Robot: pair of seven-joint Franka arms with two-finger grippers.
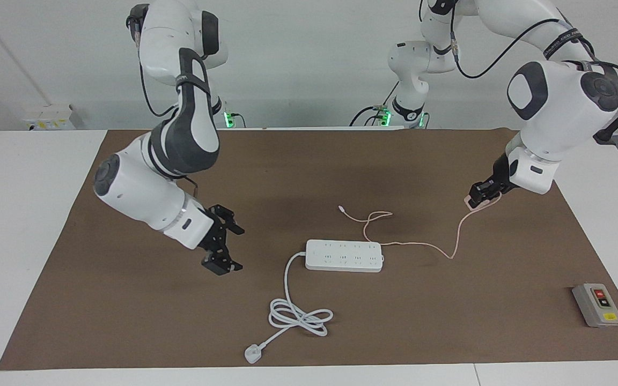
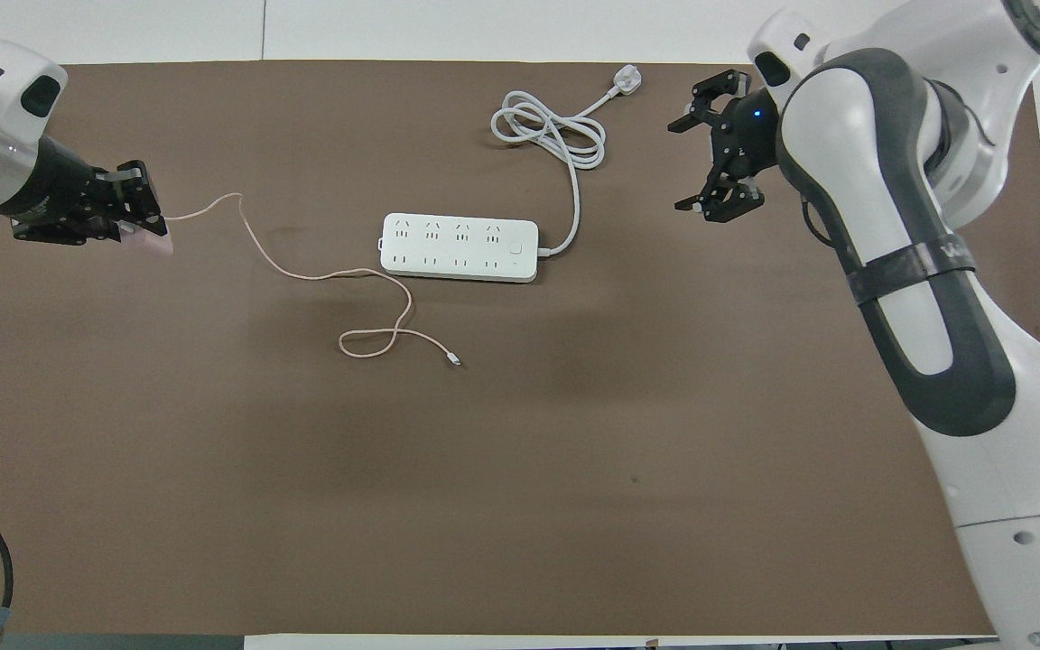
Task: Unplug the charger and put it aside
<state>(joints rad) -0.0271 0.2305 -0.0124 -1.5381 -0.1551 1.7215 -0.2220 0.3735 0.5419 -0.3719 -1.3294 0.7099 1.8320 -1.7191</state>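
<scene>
The charger (image 1: pixel 471 203), a small pale-pink cube, is pinched in my left gripper (image 1: pixel 478 197), which is shut on it high over the brown mat toward the left arm's end of the table. In the overhead view the charger (image 2: pixel 154 244) shows just under the left gripper (image 2: pixel 145 226). Its thin pink cable (image 1: pixel 451 256) trails across the mat past the white power strip (image 1: pixel 344 255) and ends in a loose loop (image 2: pixel 376 343). The charger is clear of the strip (image 2: pixel 459 247). My right gripper (image 1: pixel 236 247) hangs open and holds nothing, beside the strip toward the right arm's end (image 2: pixel 682 167).
The strip's thick white cord (image 1: pixel 301 316) lies coiled on the mat farther from the robots, ending in a white plug (image 1: pixel 254 354). A grey switch box (image 1: pixel 597 304) with a red button sits near the mat's corner at the left arm's end.
</scene>
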